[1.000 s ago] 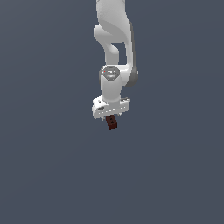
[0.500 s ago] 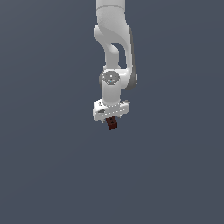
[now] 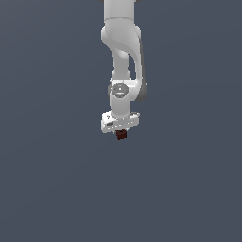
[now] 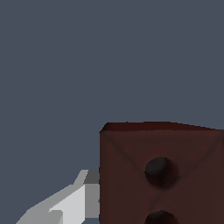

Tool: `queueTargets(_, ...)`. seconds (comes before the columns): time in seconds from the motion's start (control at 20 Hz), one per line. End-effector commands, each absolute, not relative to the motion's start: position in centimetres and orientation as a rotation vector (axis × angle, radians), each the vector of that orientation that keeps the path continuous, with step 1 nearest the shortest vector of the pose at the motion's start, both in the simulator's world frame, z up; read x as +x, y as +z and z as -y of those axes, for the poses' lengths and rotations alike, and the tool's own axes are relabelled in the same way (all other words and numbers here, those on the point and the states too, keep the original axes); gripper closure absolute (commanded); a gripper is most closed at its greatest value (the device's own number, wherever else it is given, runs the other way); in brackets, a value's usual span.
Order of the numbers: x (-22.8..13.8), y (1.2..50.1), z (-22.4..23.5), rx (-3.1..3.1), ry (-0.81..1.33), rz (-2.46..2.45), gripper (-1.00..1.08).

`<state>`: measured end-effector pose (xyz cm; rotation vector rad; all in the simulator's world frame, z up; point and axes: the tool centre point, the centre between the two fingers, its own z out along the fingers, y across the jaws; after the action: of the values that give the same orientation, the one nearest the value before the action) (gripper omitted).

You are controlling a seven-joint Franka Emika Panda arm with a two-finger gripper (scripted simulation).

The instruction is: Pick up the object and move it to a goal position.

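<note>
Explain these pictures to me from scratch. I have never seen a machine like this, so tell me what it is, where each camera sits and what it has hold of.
These are simulator renders, not photos. The white jointed shape is a robot arm hanging down from above. At its lower end is the gripper, a two-fingered clamp. It is closed on a tiny dark red-brown block. The wide picture comes from a camera standing off the arm. The close-up comes from a camera on the wrist, so the block fills much of it, showing dark dots, with one pale finger beside it. Everything else is plain grey-blue background; no table or other objects can be made out.
</note>
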<state>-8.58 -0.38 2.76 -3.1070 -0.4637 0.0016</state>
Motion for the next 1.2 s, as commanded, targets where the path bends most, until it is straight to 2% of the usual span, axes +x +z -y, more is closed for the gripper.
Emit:
queueTargets(0.0, -8.5, 2.7, 0.4, -3.107, 0.000, 0.464, 1.08)
queueTargets(0.65, -8.7, 3.1, 0.7, -3.108, 0.000, 0.463, 1.08)
queueTargets(1.15, -10.8, 6.6, 4.1, -3.108, 0.000, 0.463, 1.08)
